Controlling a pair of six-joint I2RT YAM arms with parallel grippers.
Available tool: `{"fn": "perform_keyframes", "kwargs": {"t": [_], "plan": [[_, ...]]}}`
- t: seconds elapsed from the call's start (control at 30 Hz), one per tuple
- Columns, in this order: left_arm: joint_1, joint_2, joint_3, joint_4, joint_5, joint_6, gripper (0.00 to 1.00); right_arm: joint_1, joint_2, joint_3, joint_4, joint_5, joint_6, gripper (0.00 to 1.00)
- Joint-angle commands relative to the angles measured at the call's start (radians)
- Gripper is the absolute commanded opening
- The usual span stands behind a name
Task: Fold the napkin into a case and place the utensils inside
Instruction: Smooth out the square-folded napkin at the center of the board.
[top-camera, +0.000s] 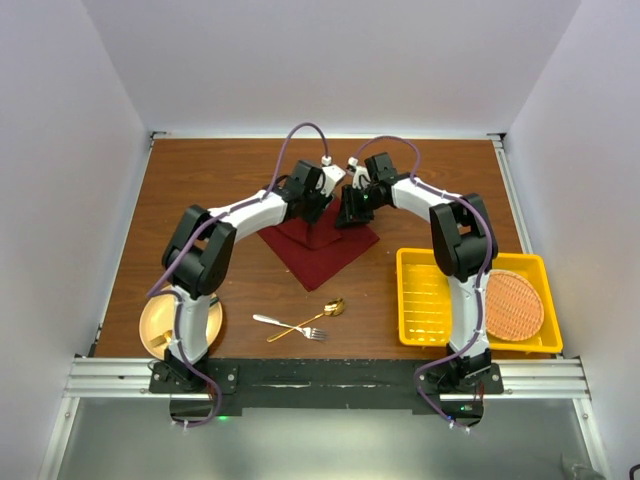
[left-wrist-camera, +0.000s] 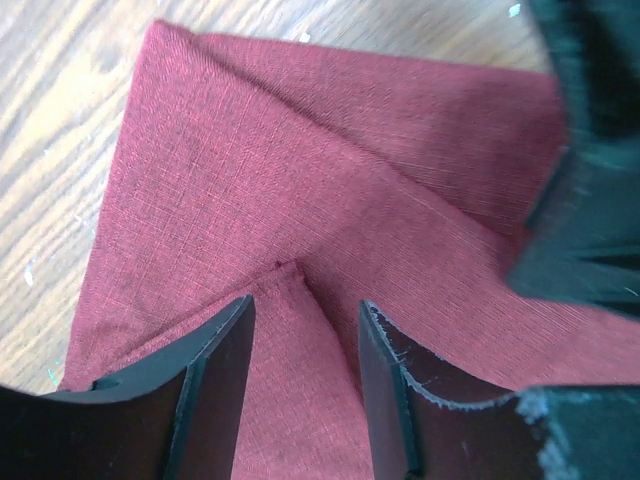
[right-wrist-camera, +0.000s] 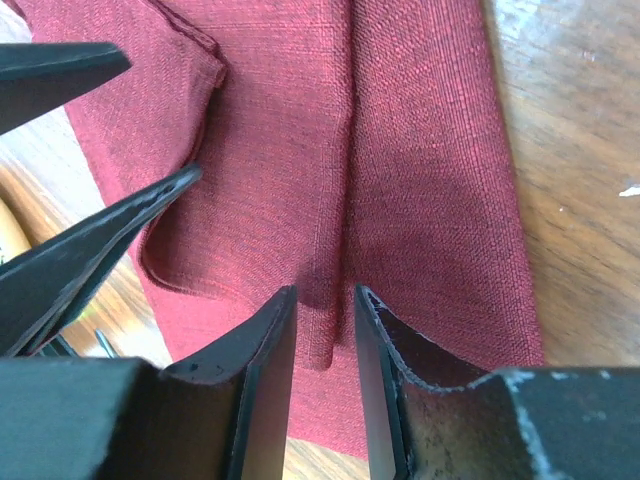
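Far middle of the table (top-camera: 200, 180): crowded. The left gripper (left-wrist-camera: 307, 310) and right gripper (right-wrist-camera: 325, 295) are set close together over the napkin (top-camera: 320, 255), and little room is left between them. The near right corner is taken up by the tray (top-camera: 420, 300), the near left corner by the plate (top-camera: 150, 325). The near middle is barred by the crossed fork (top-camera: 270, 321) and spoon (top-camera: 335, 308). Open wood is seen along the far and left edges.
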Motion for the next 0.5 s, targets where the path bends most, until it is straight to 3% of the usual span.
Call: {"fn": "perform_keyframes", "kwargs": {"t": [0.0, 0.23, 0.47], "plan": [[-0.006, 0.029, 0.065, -0.016, -0.067, -0.033, 0.49, 0.005, 0.012, -0.009, 0.031, -0.006, 0.046, 0.34], [-0.007, 0.059, 0.090, -0.042, -0.080, -0.044, 0.47, 0.004, 0.024, -0.018, 0.038, -0.005, 0.063, 0.26], [-0.007, 0.095, 0.118, -0.099, -0.090, -0.026, 0.47, 0.005, 0.040, -0.003, 0.039, -0.002, 0.069, 0.06]]}}
